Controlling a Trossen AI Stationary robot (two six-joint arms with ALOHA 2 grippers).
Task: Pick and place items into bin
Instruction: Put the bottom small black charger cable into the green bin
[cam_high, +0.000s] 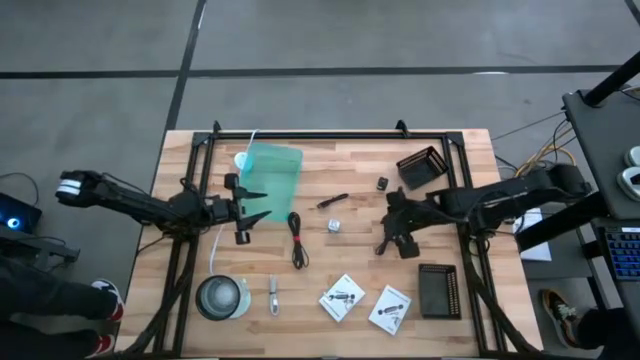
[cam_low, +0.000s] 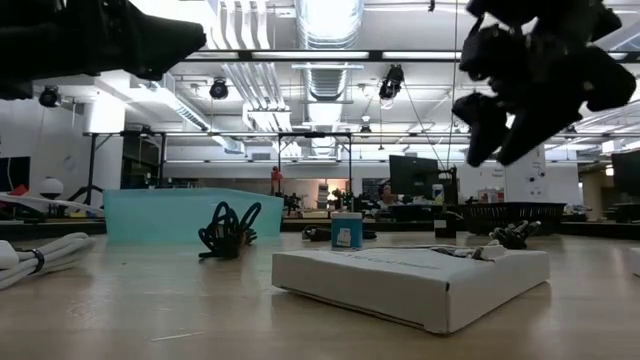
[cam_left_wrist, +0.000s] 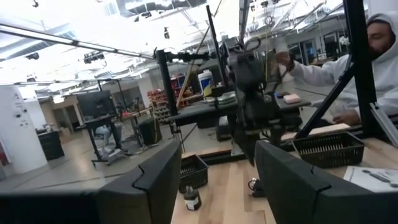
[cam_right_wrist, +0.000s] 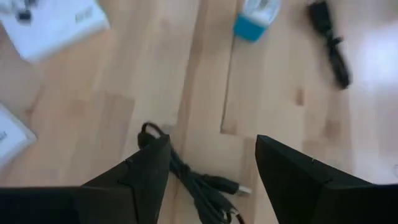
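White printed packet (cam_low: 410, 280) lies flat closest to the low camera, one of two packets (cam_high: 343, 297) (cam_high: 390, 309) set side by side along the table's (cam_high: 470, 215) near edge, each turned corner-on to that edge.

Right gripper (cam_right_wrist: 210, 146) hangs above the surface right of the middle, fingers spread wide and holding nothing. A thin black connector lead (cam_right_wrist: 199, 186) lies on the wood under the gap between them. It runs slantwise and its plug end points away from the packets.

Left gripper (cam_high: 258, 206) is raised near the left edge, just on the near side of the teal bin (cam_high: 272, 172). It points across the table toward the right edge, its fingers also parted and empty.

Bundled black cable (cam_high: 296, 238) lies at the middle of the surface, its long axis running from the far edge toward the near edge. Just to its right is the tiny silvery cube (cam_high: 334, 226). Beyond the cube, the thin black stick (cam_high: 332, 201) lies on a slant, with its right end nearer the far edge. A small black connector (cam_high: 382, 184) sits farther right, toward the far edge.

Metal clip (cam_high: 273, 294) lies by the near edge, lengthwise from far to near, beside the round silvery bowl (cam_high: 221, 297). The bin stands against the far edge toward the left corner, and no item can be seen inside it. All the items rest on the table.
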